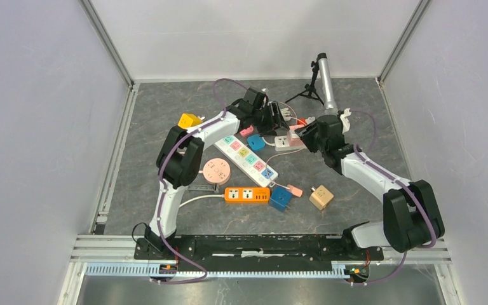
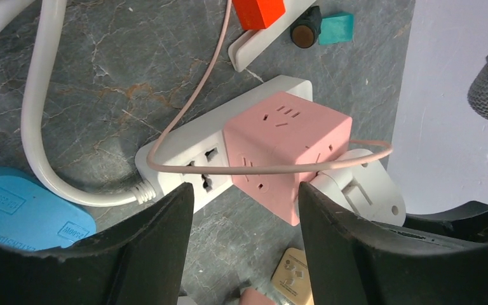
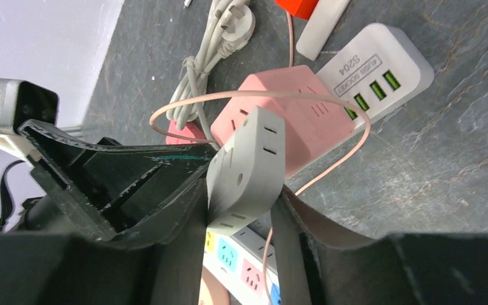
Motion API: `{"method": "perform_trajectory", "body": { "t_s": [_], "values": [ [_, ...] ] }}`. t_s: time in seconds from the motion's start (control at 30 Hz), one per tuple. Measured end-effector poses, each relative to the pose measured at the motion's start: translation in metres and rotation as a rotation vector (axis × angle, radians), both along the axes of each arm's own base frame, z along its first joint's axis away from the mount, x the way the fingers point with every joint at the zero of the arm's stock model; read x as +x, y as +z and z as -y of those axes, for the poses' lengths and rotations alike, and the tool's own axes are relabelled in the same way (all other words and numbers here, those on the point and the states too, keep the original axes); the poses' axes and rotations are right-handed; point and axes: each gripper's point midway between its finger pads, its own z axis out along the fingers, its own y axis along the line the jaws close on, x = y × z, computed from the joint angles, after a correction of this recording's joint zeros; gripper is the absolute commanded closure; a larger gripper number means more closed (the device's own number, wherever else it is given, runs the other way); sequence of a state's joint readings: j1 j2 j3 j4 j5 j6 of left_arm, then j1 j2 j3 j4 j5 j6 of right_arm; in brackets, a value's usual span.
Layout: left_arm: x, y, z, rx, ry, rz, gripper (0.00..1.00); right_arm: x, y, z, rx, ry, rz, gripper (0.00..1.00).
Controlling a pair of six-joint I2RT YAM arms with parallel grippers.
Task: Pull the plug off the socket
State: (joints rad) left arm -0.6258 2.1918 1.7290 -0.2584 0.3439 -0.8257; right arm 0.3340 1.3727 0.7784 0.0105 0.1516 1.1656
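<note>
A pink cube socket [image 2: 286,146] sits plugged on a white power strip [image 2: 190,149] at the back middle of the table [image 1: 165,184]. A white adapter plug [image 2: 362,187] is against the cube's right side. My right gripper [image 3: 243,194] is shut on this white adapter [image 3: 244,159], with the pink cube [image 3: 298,108] just behind it. My left gripper [image 2: 244,210] is open and empty, hovering over the strip and cube with one jaw on each side. A thin pink cable [image 2: 260,169] loops across the cube. In the top view both grippers, left [image 1: 273,117] and right [image 1: 305,135], meet over the strip [image 1: 284,142].
A long strip with coloured sockets [image 1: 248,155], an orange strip [image 1: 246,194], a blue cube [image 1: 281,198], a tan cube [image 1: 321,197], a yellow cube [image 1: 189,120] and a pink round socket [image 1: 216,170] lie around. A small tripod with a silver tube [image 1: 323,79] stands behind.
</note>
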Motion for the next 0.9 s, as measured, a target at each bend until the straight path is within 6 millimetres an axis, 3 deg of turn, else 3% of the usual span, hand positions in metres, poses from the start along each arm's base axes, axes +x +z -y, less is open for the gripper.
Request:
{"method": "perform_trajectory", "body": {
  "t_s": [0.2, 0.5, 0.9],
  "values": [
    [-0.0021, -0.0083, 0.0006, 0.004, -0.013, -0.015, 0.34, -0.0004, -0.0013, -0.0054, 0.093, -0.029, 0.01, 0.83],
    [-0.004, -0.007, 0.0023, -0.005, -0.024, -0.019, 0.34, 0.0002, 0.0021, -0.0039, 0.118, -0.047, 0.019, 0.97],
    [0.0016, -0.0057, 0.0005, 0.021, -0.01, 0.021, 0.31, -0.0017, -0.0006, 0.0001, 0.145, -0.055, 0.006, 1.0]
  ]
}}
